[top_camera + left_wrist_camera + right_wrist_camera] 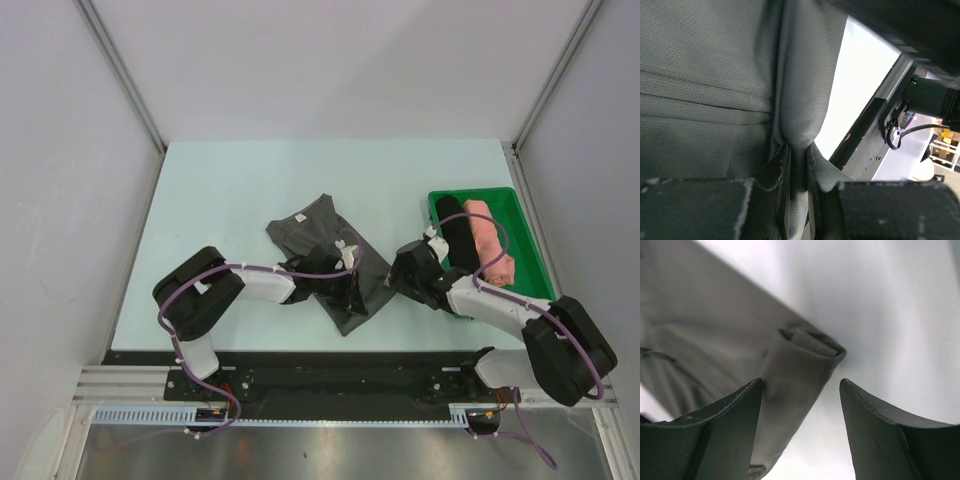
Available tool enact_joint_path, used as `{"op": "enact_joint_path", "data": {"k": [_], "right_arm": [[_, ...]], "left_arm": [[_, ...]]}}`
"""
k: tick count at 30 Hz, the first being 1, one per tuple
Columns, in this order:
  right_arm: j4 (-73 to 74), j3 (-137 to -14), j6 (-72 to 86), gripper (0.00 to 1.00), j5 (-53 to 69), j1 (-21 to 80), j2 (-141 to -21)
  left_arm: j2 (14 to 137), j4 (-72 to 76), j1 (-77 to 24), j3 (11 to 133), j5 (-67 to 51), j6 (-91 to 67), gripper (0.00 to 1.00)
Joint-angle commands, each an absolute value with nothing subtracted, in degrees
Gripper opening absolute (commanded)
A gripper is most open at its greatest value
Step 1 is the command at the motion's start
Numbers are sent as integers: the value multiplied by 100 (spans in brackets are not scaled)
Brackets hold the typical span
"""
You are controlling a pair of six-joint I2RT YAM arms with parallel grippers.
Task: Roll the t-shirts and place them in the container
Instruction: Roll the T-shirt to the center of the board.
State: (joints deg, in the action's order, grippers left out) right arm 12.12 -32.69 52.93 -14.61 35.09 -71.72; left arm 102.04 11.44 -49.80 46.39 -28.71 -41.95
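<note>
The left gripper (799, 165) pinches, nearly closed, a fold of the charcoal t-shirt (318, 232) at the centre of the table (220, 200), seemingly to anchor it, while the right gripper (801, 385) at its 3 o'clock stands open and empty over the rolled end, and the black roll (455, 230) and pink roll (488, 245) lie in the green tray (480, 192).

Top view: the near part of the grey t-shirt (318, 228) is covered by the left gripper (345, 288). The neck label (298, 217) is too small to be read.
Left wrist view: the shirt is cut off at the top and left edges.
Right wrist view: the cloth is blurred. The fingers (890, 430) of the right gripper (801, 385) are cut off by the bottom edge.
</note>
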Motion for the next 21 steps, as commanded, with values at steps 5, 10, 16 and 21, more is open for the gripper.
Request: {"op": "enact_joint_path", "data": {"k": [5, 10, 16, 21], "right_arm": [[1520, -3674, 5607, 63, -1731, 3261, -7822], [1907, -3674, 5757, 40, -1810, 3164, -7735], [2074, -3700, 5862, 10, -1802, 3146, -7769], [2539, -4095, 5871, 0, -1915, 3111, -8252]], "left_arm": [[10187, 1064, -4957, 4808, -2953, -4052, 15], [10195, 1037, -4957, 4816, -2936, -4017, 15], [10213, 1046, -4957, 4834, -2944, -4008, 15], [10081, 976, -4957, 4799, -2821, -3824, 27]]}}
